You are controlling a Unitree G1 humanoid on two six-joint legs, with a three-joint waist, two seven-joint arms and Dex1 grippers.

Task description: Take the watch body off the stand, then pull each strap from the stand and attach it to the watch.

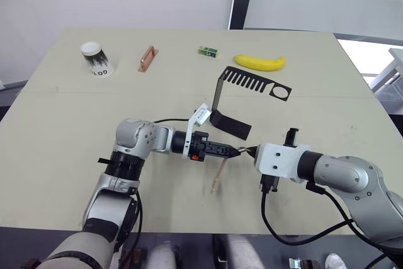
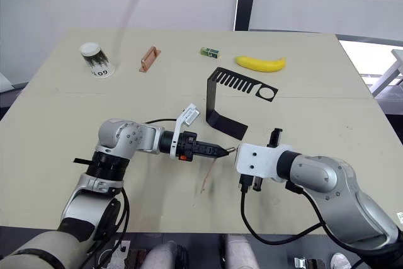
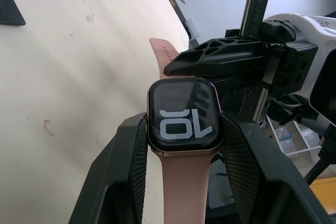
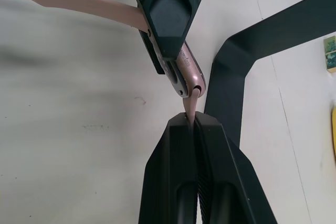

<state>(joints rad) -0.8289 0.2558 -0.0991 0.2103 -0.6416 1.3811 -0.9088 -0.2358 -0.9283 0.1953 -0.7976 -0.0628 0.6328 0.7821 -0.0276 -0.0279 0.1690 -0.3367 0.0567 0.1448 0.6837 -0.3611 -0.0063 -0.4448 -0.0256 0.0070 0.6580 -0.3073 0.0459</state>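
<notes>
One watch body (image 3: pixel 183 115) sits clamped in the left pincer (image 3: pixel 184 145); the right pincer (image 4: pixel 195 124) pinches one of two straps (image 4: pixel 191 106).

Far-edge row: upside-down paper cup (image 1: pixel 97 58), copper bar (image 1: pixel 147 58), green block (image 1: pixel 206 50), banana (image 1: pixel 259 62).

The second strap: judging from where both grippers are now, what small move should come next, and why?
Probably the right gripper should open and let go of the second strap. The left gripper clamps the body, one strap hangs attached, and this strap's end sits at the body's slot.
</notes>
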